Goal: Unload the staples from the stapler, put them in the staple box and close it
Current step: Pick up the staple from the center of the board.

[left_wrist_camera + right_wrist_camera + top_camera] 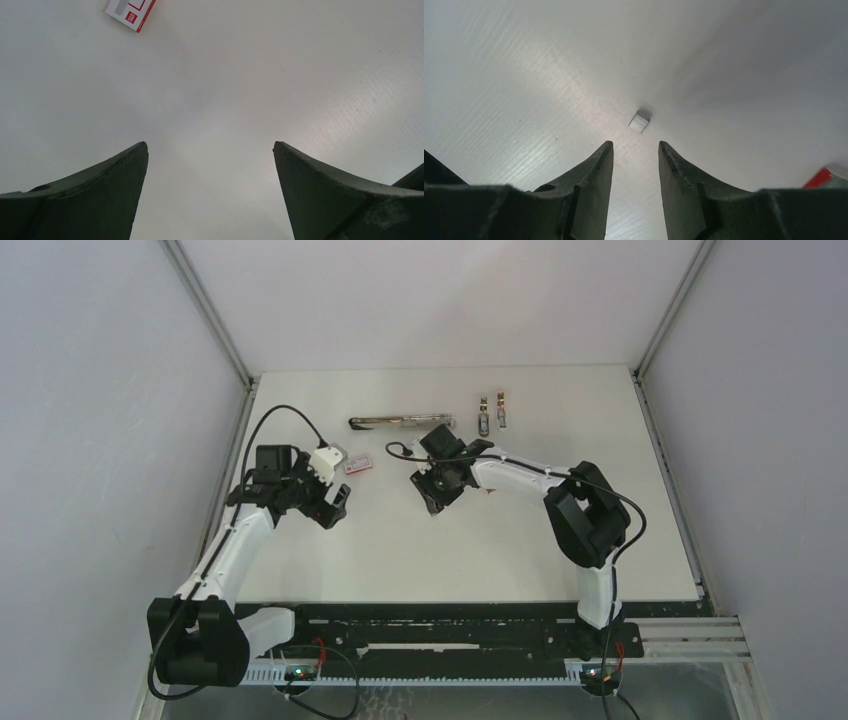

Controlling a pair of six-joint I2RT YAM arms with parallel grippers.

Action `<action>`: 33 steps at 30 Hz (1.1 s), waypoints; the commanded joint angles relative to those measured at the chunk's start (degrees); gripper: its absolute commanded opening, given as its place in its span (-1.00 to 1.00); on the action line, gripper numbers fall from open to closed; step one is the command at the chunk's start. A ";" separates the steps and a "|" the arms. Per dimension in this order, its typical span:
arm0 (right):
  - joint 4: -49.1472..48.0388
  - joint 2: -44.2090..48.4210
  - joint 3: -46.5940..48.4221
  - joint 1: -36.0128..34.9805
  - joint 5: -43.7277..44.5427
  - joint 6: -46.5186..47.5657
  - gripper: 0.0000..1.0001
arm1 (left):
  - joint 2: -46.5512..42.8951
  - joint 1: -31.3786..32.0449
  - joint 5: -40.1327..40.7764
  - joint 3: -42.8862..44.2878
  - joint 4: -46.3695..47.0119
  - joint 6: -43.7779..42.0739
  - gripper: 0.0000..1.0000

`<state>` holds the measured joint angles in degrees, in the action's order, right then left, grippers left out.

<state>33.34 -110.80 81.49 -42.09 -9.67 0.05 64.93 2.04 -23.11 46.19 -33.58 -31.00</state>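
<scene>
The stapler (400,423) is a long silver bar lying on the table at the back centre. A short silver strip of staples (639,122) lies on the table just beyond my right gripper's fingertips, apart from them. My right gripper (635,145) (431,502) is open by a narrow gap, with nothing between its fingers. It hovers in front of the stapler. My left gripper (210,145) (335,510) is wide open and empty over bare table at the left. I cannot see staples inside the stapler from here.
A small pink-and-white box (358,464) (131,11) lies between the two grippers; its red corner (821,177) shows at the right wrist view's edge. Two small metal pieces (485,416) (503,410) lie right of the stapler. Frame posts (210,315) stand at the back corners.
</scene>
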 commanded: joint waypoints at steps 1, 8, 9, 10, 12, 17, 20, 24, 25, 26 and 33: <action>0.34 -2.28 3.73 -0.54 -1.62 -4.18 -0.23 | -1.09 -0.70 -0.11 0.57 1.15 -0.30 0.99; -0.39 -4.09 3.72 -1.27 -1.34 -7.06 -0.20 | -0.80 -0.64 -0.09 0.56 1.26 -0.37 1.00; -0.38 -4.35 3.80 -1.37 -1.09 -7.16 -0.20 | -0.74 -0.65 -0.09 0.56 1.30 -0.37 1.00; -0.34 -4.51 3.84 -1.41 -0.87 -7.36 -0.20 | -0.71 -0.68 -0.09 0.55 1.30 -0.37 0.99; -0.46 -4.73 3.98 -1.58 -0.21 -7.54 -0.19 | -0.67 -0.68 -0.13 0.64 1.32 -0.42 0.99; -0.21 -5.95 4.38 -1.82 0.79 -7.66 -0.19 | -0.76 -0.77 -0.26 0.56 1.30 -0.37 0.99; -0.09 -6.45 4.75 -1.92 1.89 -7.56 -0.19 | -0.74 -0.73 -0.35 0.52 1.32 -0.46 0.99; 0.03 -7.06 5.18 -1.95 2.62 -7.44 -0.19 | -0.72 -0.74 -0.44 0.56 1.32 -0.46 0.99; 0.12 -7.23 5.36 -1.95 2.82 -7.44 -0.20 | -0.76 -0.78 -0.44 0.55 1.32 -0.48 1.00; 0.31 -7.39 5.49 -1.97 2.97 -7.32 -0.20 | -0.77 -0.74 -0.44 0.56 1.33 -0.49 0.99; 0.40 -7.58 5.69 -2.04 4.00 -6.67 -0.26 | -0.88 -0.74 -0.53 0.56 1.28 -0.46 1.00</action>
<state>34.20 -118.15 84.97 -43.59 -7.05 -6.48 64.93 1.85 -22.74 46.19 -33.56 -31.00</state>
